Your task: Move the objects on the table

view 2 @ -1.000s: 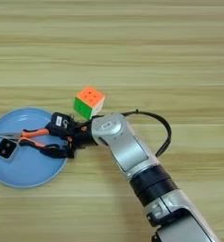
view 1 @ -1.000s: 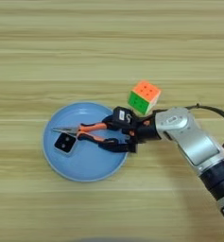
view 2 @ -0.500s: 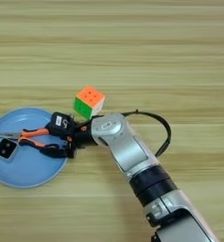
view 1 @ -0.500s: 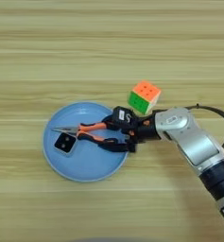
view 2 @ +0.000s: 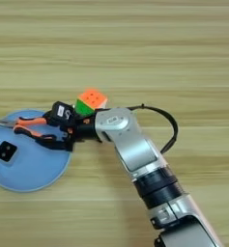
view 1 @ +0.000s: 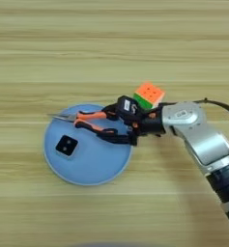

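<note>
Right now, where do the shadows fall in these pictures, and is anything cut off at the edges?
Left eye view: the light is even, with a thin soft shadow along the lower rim of the blue plate, a broad soft one from the arm and no strong glare on the table; the silver forearm runs off the lower right corner. Right eye view: the left edge cuts the plate, while the arm hides the cube's lower part.
</note>
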### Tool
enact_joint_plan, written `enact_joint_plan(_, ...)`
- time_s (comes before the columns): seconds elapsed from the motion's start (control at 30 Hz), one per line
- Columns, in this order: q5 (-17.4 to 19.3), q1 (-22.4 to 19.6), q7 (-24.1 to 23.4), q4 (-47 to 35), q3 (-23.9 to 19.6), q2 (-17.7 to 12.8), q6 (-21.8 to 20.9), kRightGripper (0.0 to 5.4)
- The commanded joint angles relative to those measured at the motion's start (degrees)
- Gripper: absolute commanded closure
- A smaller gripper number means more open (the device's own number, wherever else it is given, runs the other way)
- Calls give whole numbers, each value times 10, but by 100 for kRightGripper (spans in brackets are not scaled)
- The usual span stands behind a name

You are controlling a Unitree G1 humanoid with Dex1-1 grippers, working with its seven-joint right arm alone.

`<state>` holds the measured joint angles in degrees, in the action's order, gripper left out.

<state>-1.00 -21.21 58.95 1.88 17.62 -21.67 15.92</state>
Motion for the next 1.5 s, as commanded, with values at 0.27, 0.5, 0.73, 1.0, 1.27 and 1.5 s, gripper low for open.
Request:
enact_joint_plan(0.27,58,-55,-9,-71,-96,-41,24,194)
enact_joint_plan(0.5,90,-20,15,-111,-138,-92,26,194)
enact_joint_plan(0.73,102,-7,20,-103,-183,-134,7,194)
enact_joint_plan(1.0,115,-11,31,-55,-250,-185,-35,194)
enact_joint_plan(1.27,117,-6,48,23,-292,-233,-96,195)
enact_joint_plan(1.5,118,7,62,93,-308,-255,-136,195)
